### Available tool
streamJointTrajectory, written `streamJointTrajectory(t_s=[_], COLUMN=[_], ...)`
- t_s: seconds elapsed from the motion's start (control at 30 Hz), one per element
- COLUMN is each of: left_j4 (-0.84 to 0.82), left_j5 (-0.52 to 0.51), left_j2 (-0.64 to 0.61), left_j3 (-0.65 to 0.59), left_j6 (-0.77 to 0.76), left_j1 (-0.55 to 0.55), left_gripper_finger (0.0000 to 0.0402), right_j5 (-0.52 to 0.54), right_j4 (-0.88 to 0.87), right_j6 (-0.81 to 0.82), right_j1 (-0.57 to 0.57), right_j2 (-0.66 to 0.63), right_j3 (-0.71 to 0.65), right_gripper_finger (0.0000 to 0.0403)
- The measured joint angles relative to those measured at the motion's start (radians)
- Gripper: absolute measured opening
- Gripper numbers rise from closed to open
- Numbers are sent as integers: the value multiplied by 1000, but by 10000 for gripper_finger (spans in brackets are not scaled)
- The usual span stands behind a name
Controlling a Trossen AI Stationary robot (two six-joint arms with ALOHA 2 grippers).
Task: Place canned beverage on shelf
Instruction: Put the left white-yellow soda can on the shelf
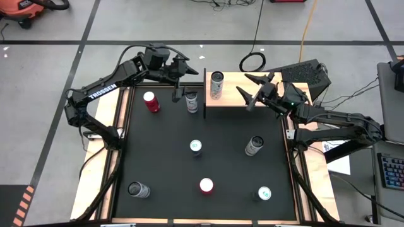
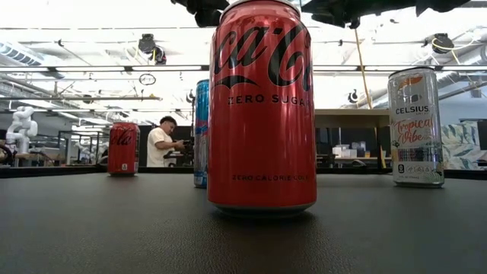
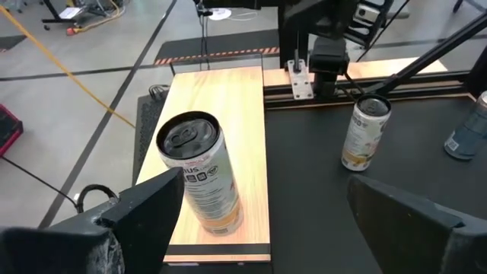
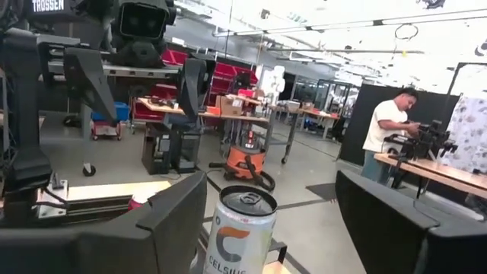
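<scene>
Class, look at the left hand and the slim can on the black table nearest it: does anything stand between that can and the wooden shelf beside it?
Nothing visible does. The slim can stands upright just beside the shelf's edge, below the open left hand. The shelf already holds one upright Celsius can, with bare board around it.

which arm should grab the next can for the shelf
Probably left: the left gripper hangs open beside the pale can next to the shelf; the right gripper sits open over the shelf.
</scene>
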Motion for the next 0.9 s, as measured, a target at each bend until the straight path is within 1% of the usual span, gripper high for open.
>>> streamJointTrajectory(t_s=[0.13, 0.3, 0.4, 0.5, 0.63, 0.9], left_j4=[0, 0, 0, 0, 0, 0], left_j5=[0, 0, 0, 0, 0, 0], left_j2=[0, 0, 0, 0, 0, 0], left_j3=[0, 0, 0, 0, 0, 0], left_j6=[-1, -1, -1, -2, -2, -2], left_j1=[0, 0, 0, 0, 0, 0], left_gripper_finger=[371, 371, 371, 371, 371, 371], right_j5=[0, -3, -2, -3, -2, -3], right_j4=[1, 1, 2, 9, 56, 153], right_j6=[0, -3, 5, 57, 20, 11], right_j1=[0, 0, 0, 9, 10, -36], right_j2=[2, 21, 21, 20, 50, 185], right_j3=[0, 0, 0, 0, 0, 0], right_gripper_finger=[309, 369, 394, 394, 386, 385])
